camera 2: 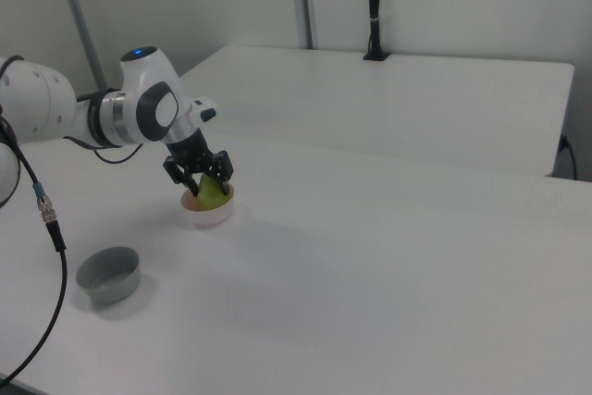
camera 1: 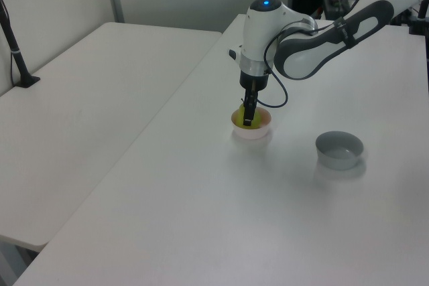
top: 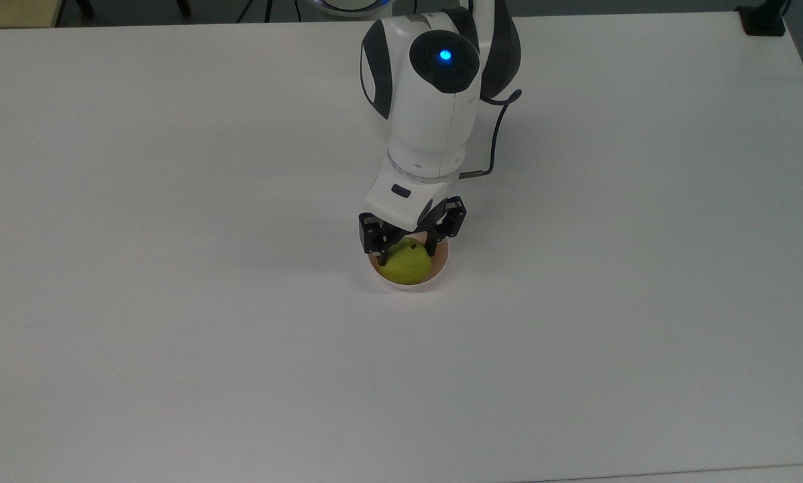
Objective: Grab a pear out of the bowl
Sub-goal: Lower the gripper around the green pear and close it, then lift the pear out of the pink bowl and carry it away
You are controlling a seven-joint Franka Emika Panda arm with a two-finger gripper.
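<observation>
The yellow-green pear (top: 406, 266) sits in the small pale pink bowl (top: 409, 284) near the middle of the white table. My gripper (top: 406, 250) reaches straight down into the bowl, one black finger against each side of the pear, shut on it. The pear still rests low inside the bowl. In the left view the gripper (camera 1: 248, 120) covers most of the pear (camera 1: 240, 113) above the bowl (camera 1: 251, 134). In the right view the pear (camera 2: 213, 195) shows between the fingers (camera 2: 191, 190) over the bowl (camera 2: 208, 219).
A grey bowl (camera 1: 339, 149) of similar size stands apart on the table, at the left view's right, and is seen at the right view's lower left (camera 2: 108, 274). A second white table (camera 1: 87, 98) adjoins this one. A black cable (top: 495, 144) hangs beside the wrist.
</observation>
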